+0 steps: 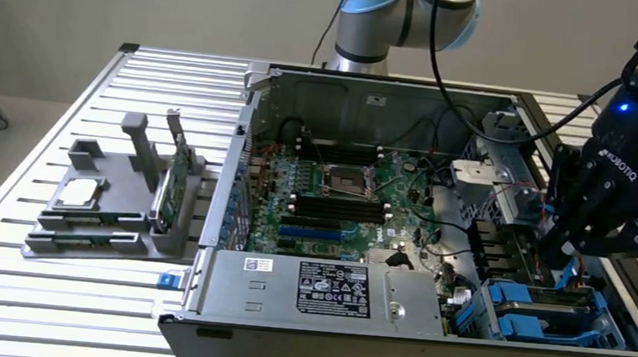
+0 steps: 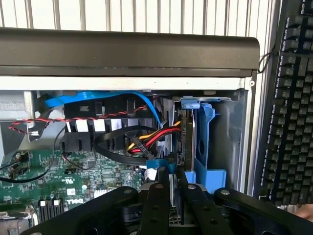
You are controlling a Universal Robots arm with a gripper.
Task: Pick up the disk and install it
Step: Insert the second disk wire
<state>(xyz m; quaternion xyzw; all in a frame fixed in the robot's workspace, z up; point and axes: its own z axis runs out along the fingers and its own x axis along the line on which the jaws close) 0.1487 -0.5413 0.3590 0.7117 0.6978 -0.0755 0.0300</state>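
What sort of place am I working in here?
Probably a lab bench for computer assembly: an opened computer case lies on a slatted metal table, a grey parts stand sits beside it, and a keyboard lies nearby.

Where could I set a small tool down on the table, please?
The slatted table is bare behind and in front of the grey parts holder. Inside the computer case it is crowded, especially around the gripper and blue drive frames.
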